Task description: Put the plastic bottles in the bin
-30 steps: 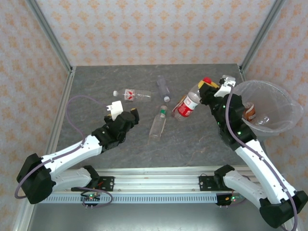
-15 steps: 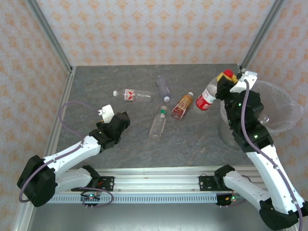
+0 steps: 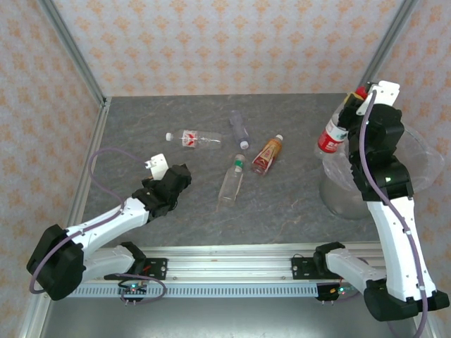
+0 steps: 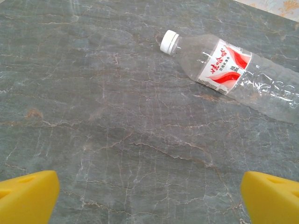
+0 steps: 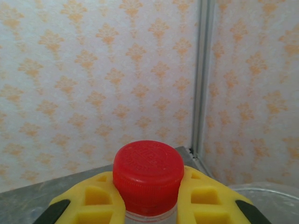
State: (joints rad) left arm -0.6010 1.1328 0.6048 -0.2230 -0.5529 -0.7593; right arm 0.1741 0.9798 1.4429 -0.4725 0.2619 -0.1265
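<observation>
My right gripper (image 3: 351, 105) is shut on the neck of a clear plastic bottle (image 3: 330, 135) with a red label, held tilted above the left rim of the bin (image 3: 337, 191). In the right wrist view its red cap (image 5: 148, 173) stands between the yellow fingers (image 5: 88, 201). Several more plastic bottles lie on the table: a white-capped one (image 3: 192, 138), a dark one (image 3: 240, 129), an orange-labelled one (image 3: 268, 154) and a green-capped one (image 3: 231, 181). My left gripper (image 3: 180, 176) is open, low over bare table, with the white-capped bottle (image 4: 229, 70) ahead of its fingertips (image 4: 28, 196).
The grey marbled table (image 3: 141, 120) is walled by patterned panels and metal posts (image 5: 202, 74). The bin's rim (image 5: 266, 189) shows low at the right of the right wrist view. The bin stands at the table's right edge, partly behind my right arm.
My right arm has lifted the red-capped bottle up and to the right, from over the table's right side to the bin's rim. My left arm drew back a little, then held still.
</observation>
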